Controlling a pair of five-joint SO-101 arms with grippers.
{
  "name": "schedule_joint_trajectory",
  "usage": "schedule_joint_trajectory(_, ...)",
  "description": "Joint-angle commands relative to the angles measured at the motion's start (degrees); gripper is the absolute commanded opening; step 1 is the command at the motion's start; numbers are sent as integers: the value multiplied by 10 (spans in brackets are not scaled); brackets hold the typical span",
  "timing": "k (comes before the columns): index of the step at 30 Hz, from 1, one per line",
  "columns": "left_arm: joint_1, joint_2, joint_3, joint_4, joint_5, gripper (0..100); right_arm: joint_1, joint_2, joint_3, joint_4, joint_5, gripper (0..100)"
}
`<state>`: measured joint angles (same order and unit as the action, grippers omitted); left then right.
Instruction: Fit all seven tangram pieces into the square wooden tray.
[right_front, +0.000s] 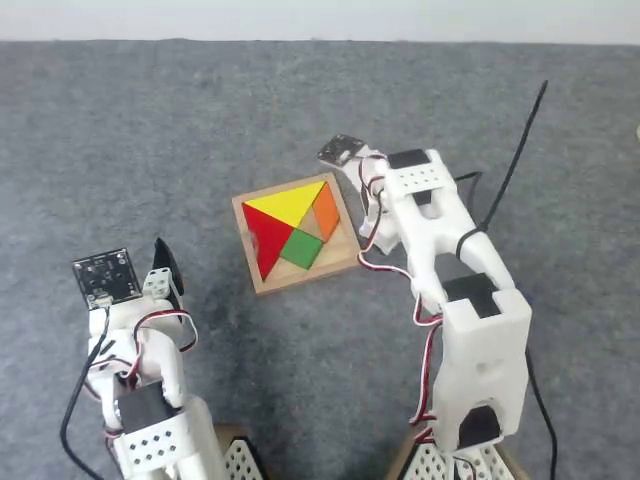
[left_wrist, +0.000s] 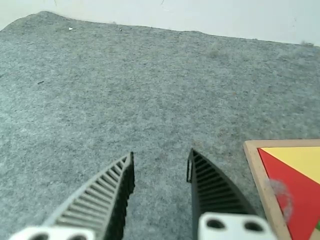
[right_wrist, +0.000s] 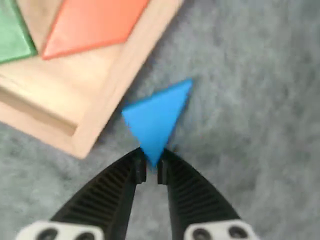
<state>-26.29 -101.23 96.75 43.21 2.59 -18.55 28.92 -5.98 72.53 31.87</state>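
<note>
While you look across the table from the left, you find the left arm (right_front: 150, 390) drawn back near the front edge of the grey felt (right_front: 150, 130), well apart from the tray (right_front: 300, 281). Its left gripper (left_wrist: 161, 160) is released: the two ribbed fingers (left_wrist: 112, 192) stand spread apart over bare felt, and one corner of the wooden rim (left_wrist: 257, 175) shows off to the side of them. Moving on to the middle, you see the square tray lying flat on the felt, turned a little askew. Inside it, a yellow triangle (right_front: 285, 203) sits along the far side, a red triangle (right_front: 266, 240) along the left side, a green square (right_front: 301, 248) near the front and an orange parallelogram (right_front: 326, 208) against the right side. A patch of bare wood (right_front: 318, 232) shows between the orange and green pieces. Further right, the right arm (right_front: 440, 240) stretches forward alongside the tray's right edge. In its wrist view, the right gripper (right_wrist: 150, 167) is clenched on one corner of a blue triangle (right_wrist: 156, 120), the fingertips (right_wrist: 137, 167) pinching that tip from both sides. The blue piece lies outside the tray, just beside the rim (right_wrist: 120, 75) and over the felt. You cannot tell whether it rests on the felt or is raised off it.
</note>
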Motion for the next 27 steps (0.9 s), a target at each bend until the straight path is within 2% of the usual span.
schedule_joint_trajectory(1, 4, -7, -2, 3, -8, 173, 0, -7, -92, 91, -84, 27)
schedule_joint_trajectory(6, 4, -7, -2, 3, -8, 173, -9, -3, -189, 178, -215, 28)
schedule_joint_trajectory(10, 4, -7, -2, 3, -8, 172, -15, -2, -210, 167, -281, 32)
schedule_joint_trajectory(13, 4, -7, -2, 3, -8, 172, -33, 16, -207, 138, -281, 57)
schedule_joint_trajectory(19, 3, -7, -2, 3, -8, 172, -74, 107, -212, 123, -252, 218)
schedule_joint_trajectory(27, 3, -7, -2, 3, -8, 173, -44, 163, -259, 125, -249, 220)
